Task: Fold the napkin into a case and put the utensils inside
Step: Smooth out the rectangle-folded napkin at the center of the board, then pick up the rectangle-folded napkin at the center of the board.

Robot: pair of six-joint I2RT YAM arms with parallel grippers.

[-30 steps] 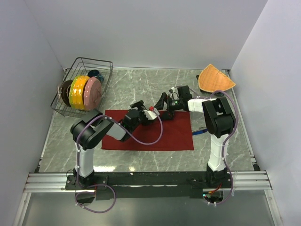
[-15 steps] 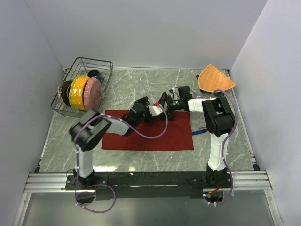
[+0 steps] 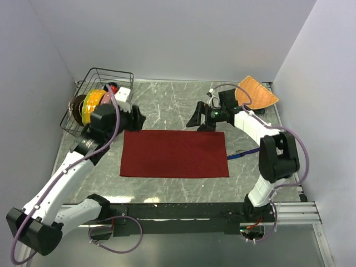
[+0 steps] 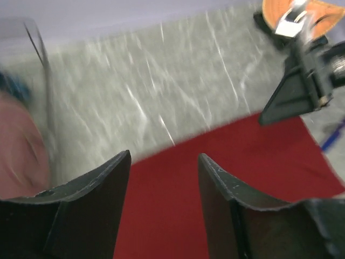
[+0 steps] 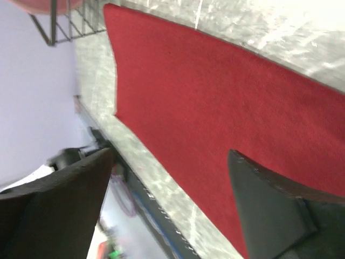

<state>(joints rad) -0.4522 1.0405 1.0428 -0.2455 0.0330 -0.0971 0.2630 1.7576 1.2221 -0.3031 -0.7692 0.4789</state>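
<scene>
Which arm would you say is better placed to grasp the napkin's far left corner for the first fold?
Left, probably. The left gripper hovers just beyond that corner of the napkin, open and empty; the right gripper sits near the far edge's right end.

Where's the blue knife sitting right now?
In the top view, the knife lies on the table on the right side, just off the right edge of the napkin, near the middle of that edge.

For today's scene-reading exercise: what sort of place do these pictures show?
Likely a robot test cell staged as a dining table: marble-look tabletop, wire rack of coloured plates, dark red cloth napkin.
</scene>
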